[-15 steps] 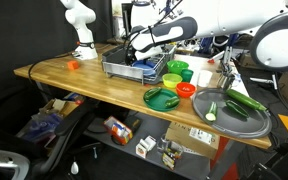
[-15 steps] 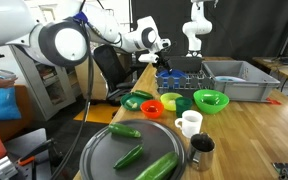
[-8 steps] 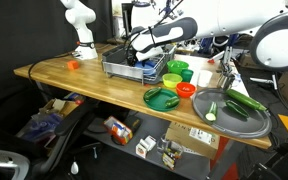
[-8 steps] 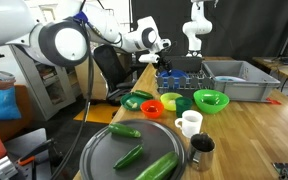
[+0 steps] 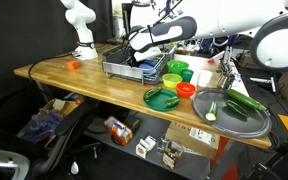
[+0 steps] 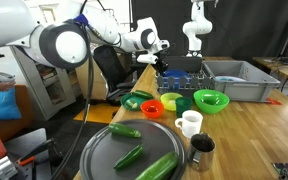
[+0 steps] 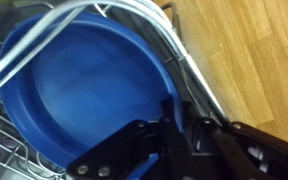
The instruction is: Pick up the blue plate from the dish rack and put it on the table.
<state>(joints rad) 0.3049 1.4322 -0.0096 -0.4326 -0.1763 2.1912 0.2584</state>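
Note:
The blue plate (image 7: 84,85) lies tilted inside the dish rack (image 7: 184,50) and fills most of the wrist view. My gripper (image 7: 184,128) sits at the plate's right rim, its dark fingers (image 7: 169,130) drawn together on that rim beside the rack's wires. In both exterior views the arm reaches down into the dish rack (image 5: 132,68) (image 6: 181,80), with the gripper (image 5: 142,58) (image 6: 162,64) low over a patch of blue, the plate (image 5: 147,69). The wooden table (image 5: 94,82) carries the rack.
A green plate (image 5: 162,98), a red bowl (image 5: 186,89) and a green bowl (image 5: 170,80) stand beside the rack. A round metal tray (image 5: 234,120) holds cucumbers. A white mug (image 6: 189,123), a metal cup (image 6: 201,148) and a grey bin (image 6: 234,80) are nearby.
The exterior views show the gripper has moved slightly lower. The arm has stayed over the rack.

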